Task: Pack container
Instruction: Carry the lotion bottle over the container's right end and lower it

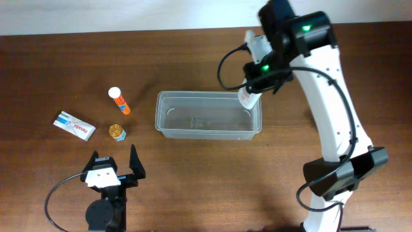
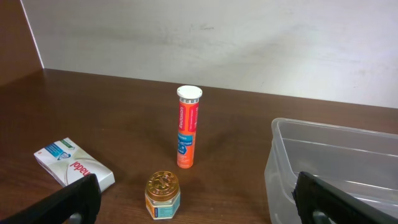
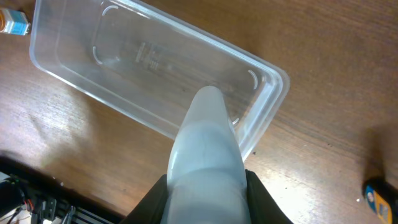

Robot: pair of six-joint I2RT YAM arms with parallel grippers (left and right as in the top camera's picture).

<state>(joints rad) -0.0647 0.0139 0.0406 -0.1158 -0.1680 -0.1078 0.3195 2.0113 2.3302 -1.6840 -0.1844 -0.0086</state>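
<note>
The container (image 1: pixel 206 135) is set mid-table, with nothing yet packed in it; a white bottle (image 1: pixel 248 96) is clamped in the right gripper (image 1: pixel 256 77) above its right end; an orange tube (image 1: pixel 119 101), a jar (image 1: pixel 116 131) and a box (image 1: pixel 74 125) are left towards the table's left edge; the left gripper (image 1: pixel 114 162) is held wide apart.

Base of white bottle (image 3: pixel 205 149) seemingly off-frame

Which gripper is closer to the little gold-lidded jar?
Left. The left gripper, open, faces the jar from close by; the right gripper holds a white bottle over the right end of the container, far off.
</note>
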